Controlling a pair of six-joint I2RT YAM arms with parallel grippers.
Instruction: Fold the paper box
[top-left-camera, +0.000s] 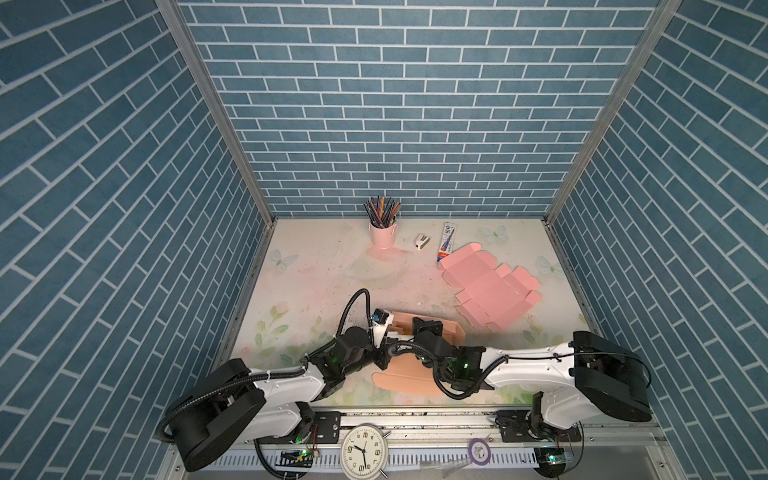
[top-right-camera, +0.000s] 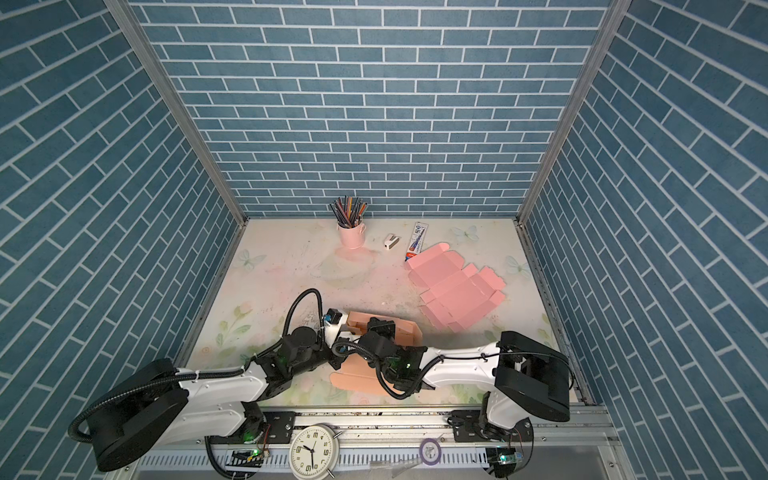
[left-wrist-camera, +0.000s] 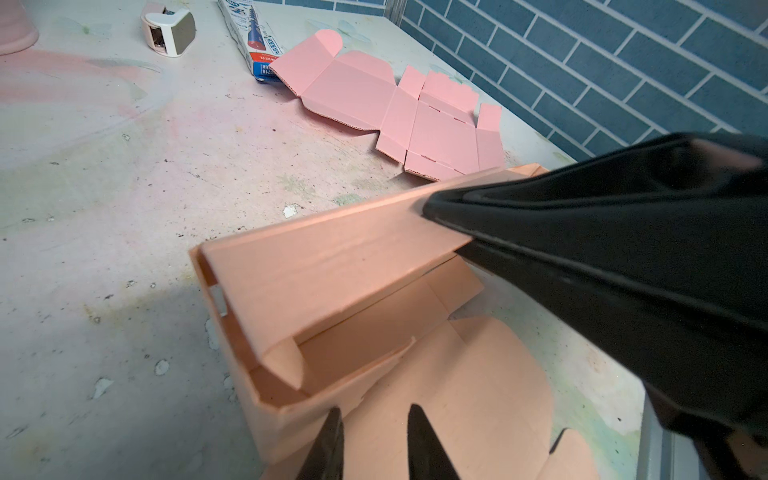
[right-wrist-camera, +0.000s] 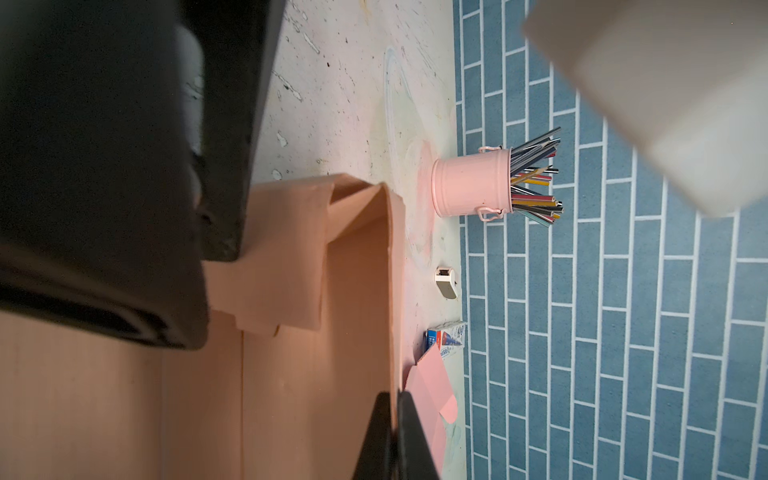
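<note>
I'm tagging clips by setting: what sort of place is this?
Probably a robot test cell staged as a craft desk: brick-print walls on a metal frame, a pencil cup, two arms over a box.

Top views: two eyes side by side, high up at the front, looking down and toward the back wall (top-left-camera: 395, 124). They are far off and see the whole bench (top-left-camera: 316, 266).
Both top views share: nearly everything, from the clock (top-right-camera: 313, 453) to the pencil cup (top-right-camera: 351, 237).
Left wrist view: on the left arm, very near the paper box (left-wrist-camera: 332, 266), looking past the left pincer (left-wrist-camera: 374, 419) toward the flat pink sheet (left-wrist-camera: 374, 95).
Right wrist view: on the right arm, turned sideways, close to the paper box, looking past the right pincer (right-wrist-camera: 395, 415) to the pencil cup.
Wrist views share: paper box, flat pink sheet.
</note>
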